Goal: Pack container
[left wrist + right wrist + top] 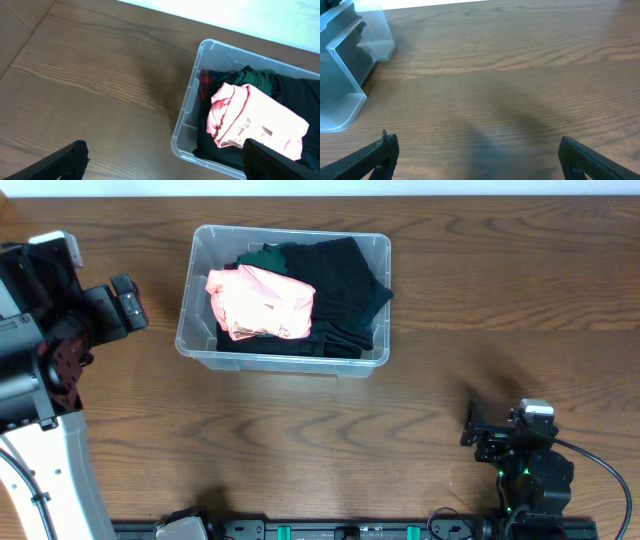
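Observation:
The container (198,302) is a clear plastic bin on the far middle of the wooden table. It holds dark green and black clothes (345,280) with a folded pink garment (262,302) on top at its left. My left gripper (135,302) hovers just left of the bin, open and empty. In the left wrist view the container's near corner (186,112) and the pink garment (255,120) lie between the wide-spread fingers of that gripper (165,150). My right gripper (470,426) stands open and empty near the front right, apart from the bin. It (477,145) faces bare wood, with the container's corner (350,60) at far left.
The wooden table (470,310) runs bare to the right of the bin and in front of it. A black rail (330,530) lines the front edge. The left arm's white link (45,460) fills the near left.

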Tool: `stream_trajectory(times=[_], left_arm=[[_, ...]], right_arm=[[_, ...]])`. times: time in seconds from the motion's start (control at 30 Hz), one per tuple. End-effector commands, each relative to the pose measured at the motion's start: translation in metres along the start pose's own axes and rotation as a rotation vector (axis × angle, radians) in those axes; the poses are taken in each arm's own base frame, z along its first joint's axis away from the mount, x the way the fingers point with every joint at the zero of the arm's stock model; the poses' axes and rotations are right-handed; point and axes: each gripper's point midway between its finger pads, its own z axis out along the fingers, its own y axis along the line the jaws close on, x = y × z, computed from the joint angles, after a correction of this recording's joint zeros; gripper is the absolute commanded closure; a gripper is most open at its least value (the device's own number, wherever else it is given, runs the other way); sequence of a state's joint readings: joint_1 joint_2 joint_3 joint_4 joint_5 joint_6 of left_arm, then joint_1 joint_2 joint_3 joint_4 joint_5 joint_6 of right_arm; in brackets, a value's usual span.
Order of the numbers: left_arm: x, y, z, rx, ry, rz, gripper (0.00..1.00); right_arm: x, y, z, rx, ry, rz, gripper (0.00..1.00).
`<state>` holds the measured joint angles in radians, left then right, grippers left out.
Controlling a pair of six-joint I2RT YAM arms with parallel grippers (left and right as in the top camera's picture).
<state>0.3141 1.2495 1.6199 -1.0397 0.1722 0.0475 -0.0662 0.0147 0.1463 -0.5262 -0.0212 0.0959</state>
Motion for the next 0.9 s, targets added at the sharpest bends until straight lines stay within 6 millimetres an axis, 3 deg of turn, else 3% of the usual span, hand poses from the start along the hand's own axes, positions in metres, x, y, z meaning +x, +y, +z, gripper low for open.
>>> stream_trajectory(times=[0.0, 0.2, 0.4, 0.7, 0.87], left_arm=[[-0.001, 0.002, -0.002, -0.010, -0.006, -0.016, 0.02], [0.009, 0.000, -0.030, -0.022, -0.047, 0.013, 0.02], [0.038, -0.008, -0.053, -0.005, -0.107, 0.076, 0.02], [0.083, -0.021, -0.037, 0.074, -0.266, 0.158, 0.02], [0.119, -0.029, -0.021, 0.130, -0.314, 0.176, 0.02]], right_arm=[[0.000, -0.003, 0.000, 0.017, -0.007, 0.014, 0.01], [0.000, -0.003, 0.000, 0.017, -0.007, 0.014, 0.01], [0.000, -0.003, 0.000, 0.017, -0.007, 0.014, 0.01], [0.000, -0.003, 0.000, 0.017, -0.007, 0.014, 0.01], [0.000, -0.003, 0.000, 0.017, -0.007, 0.014, 0.01]])
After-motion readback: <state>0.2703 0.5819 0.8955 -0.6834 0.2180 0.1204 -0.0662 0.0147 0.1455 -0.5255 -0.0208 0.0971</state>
